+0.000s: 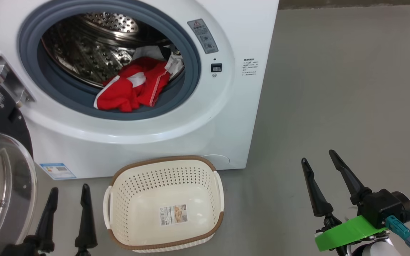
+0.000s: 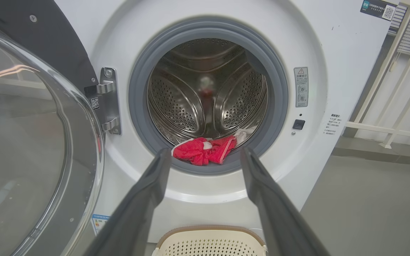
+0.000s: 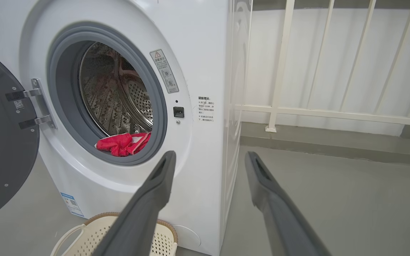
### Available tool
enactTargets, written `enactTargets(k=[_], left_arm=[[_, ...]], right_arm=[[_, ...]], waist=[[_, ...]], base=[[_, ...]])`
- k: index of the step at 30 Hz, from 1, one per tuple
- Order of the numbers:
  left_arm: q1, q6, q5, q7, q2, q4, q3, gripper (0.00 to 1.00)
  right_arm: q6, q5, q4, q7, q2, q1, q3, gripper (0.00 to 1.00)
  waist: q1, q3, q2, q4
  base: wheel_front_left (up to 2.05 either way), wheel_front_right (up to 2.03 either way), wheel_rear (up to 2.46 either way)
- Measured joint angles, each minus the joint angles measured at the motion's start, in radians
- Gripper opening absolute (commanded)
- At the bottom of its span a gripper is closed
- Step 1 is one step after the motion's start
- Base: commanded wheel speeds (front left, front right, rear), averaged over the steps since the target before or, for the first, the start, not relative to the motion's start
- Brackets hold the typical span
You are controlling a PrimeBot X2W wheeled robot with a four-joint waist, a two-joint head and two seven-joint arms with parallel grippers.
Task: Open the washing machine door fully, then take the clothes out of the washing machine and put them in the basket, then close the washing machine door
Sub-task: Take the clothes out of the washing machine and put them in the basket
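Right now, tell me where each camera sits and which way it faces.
Head view: high, looking down at the washing machine front and basket; left gripper and right gripper show at the bottom.
Left wrist view: low, facing straight into the drum; its own fingers show.
Right wrist view: right of the machine, facing it obliquely; its own fingers show.
Shared: all three see the red clothes at the drum mouth.

Floor [image 1: 340,78]: smooth matte grey.
Railing [image 3: 333,115]: white, slim upright bars joined by a low horizontal rail.
Ledge [image 3: 333,140]: grey raised strip at the floor's far edge, carrying the railing's post.
Wall [image 3: 319,53]: white, behind the bars.
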Motion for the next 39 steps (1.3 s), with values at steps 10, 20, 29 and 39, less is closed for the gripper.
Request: enactTargets(k=[10, 20, 29, 39], left_arm=[[-0.071, 0.005, 0.0, 0.0, -0.008, 0.028, -0.017, 1.0], [-0.263, 0.002, 0.001, 0.0, -0.003, 0.089, -0.046, 1.0], [-0.452, -0.005, 0.02, 0.002, 0.018, 0.175, -0.062, 1.0], [-0.676, -0.049, 0.004, 0.01, 0.02, 0.312, -0.079, 1.0]], right_arm=[[0.0, -0.001, -0.007, 0.0, 0.0, -0.005, 0.006, 1.0], [0.0, -0.01, -0.023, 0.0, 0.0, -0.055, 0.016, 1.0], [0.0, -0.017, -0.038, 0.0, -0.001, -0.108, 0.022, 1.0], [0.0, -0.018, -0.057, 0.0, -0.002, -0.167, 0.022, 1.0]], waist=[[0.0, 0.035, 0.0, 0.016], [0.0, 0.117, 0.0, 0.026], [0.0, 0.215, 0.0, 0.03], [0.0, 0.324, 0.0001, 0.024]], base=[[0.0, 0.0, 0.0], [0.0, 0.0, 0.0], [0.0, 0.0, 0.0], [0.0, 0.0, 0.0]])
